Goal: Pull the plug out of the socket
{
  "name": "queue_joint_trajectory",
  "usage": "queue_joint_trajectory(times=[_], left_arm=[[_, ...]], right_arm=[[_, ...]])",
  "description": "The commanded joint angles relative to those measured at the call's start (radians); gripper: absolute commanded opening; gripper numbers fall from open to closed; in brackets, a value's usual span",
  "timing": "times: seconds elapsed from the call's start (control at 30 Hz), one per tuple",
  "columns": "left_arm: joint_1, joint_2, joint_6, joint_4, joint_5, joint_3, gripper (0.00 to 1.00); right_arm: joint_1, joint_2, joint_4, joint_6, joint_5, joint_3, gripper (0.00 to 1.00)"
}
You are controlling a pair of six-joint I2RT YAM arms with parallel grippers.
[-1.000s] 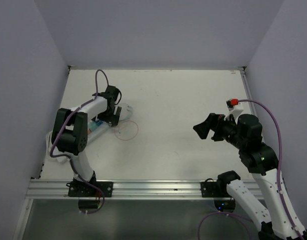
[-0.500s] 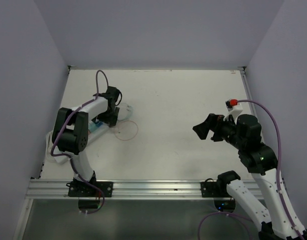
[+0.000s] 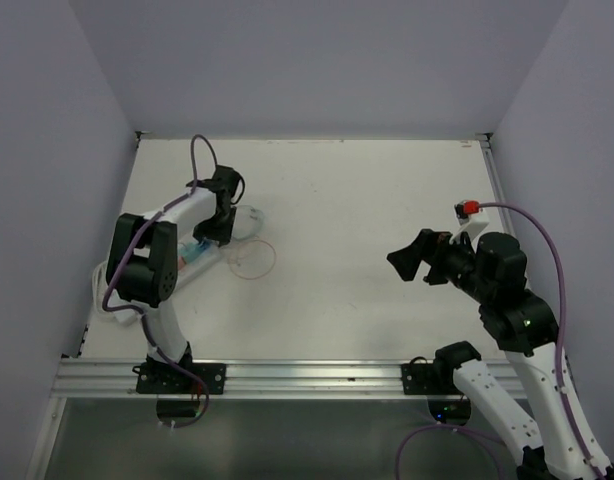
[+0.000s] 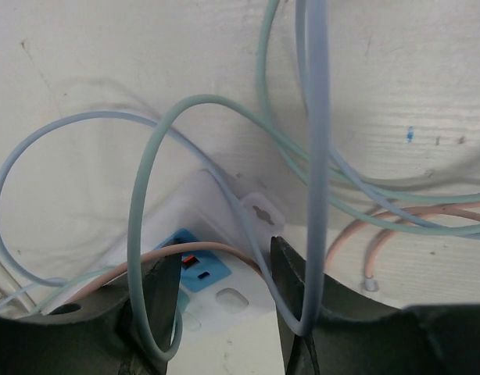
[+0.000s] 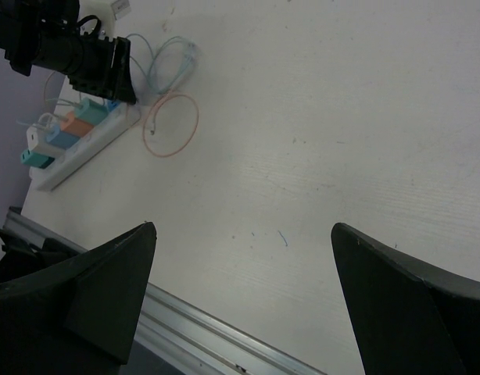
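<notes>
The socket [image 3: 192,262] is a long white strip at the table's left, with several coloured plugs [image 5: 74,123] standing in a row on it. My left gripper [image 3: 215,232] is down over its far end. In the left wrist view the two dark fingers [image 4: 291,297] stand narrowly either side of a blue plug standing in the white strip. I cannot tell whether the pads press it. Teal, blue and pink cords [image 4: 314,117] loop across the fingers. My right gripper [image 3: 402,258] hangs open over bare table at the right, holding nothing.
A thin pink cord loop [image 3: 254,259] lies on the table just right of the strip. Loose cords trail toward the left wall [image 3: 57,200]. An aluminium rail [image 3: 307,378] runs along the near edge.
The left jaws have narrowed a lot around the strip's far end, and the left wrist has shifted slightly. The right arm has barely moved.
</notes>
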Motion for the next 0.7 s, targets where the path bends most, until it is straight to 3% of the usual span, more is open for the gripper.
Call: queue_joint_trajectory(times=[0.0, 0.03, 0.27, 0.67], left_arm=[[-0.034, 0.077, -0.088, 0.055, 0.245, 0.030, 0.47], [-0.040, 0.082, -0.094, 0.064, 0.283, 0.035, 0.42], [-0.117, 0.147, -0.178, 0.103, 0.394, 0.137, 0.40], [-0.446, 0.388, -0.249, 0.107, 0.515, 0.562, 0.42]], right_arm=[[0.002, -0.013, 0.018, -0.002, 0.005, -0.001, 0.99], [0.002, -0.015, 0.018, -0.003, 0.010, -0.001, 0.99], [0.002, -0.025, 0.007, -0.012, 0.028, 0.003, 0.99], [0.002, -0.045, -0.023, -0.037, 0.073, 0.025, 0.99]])
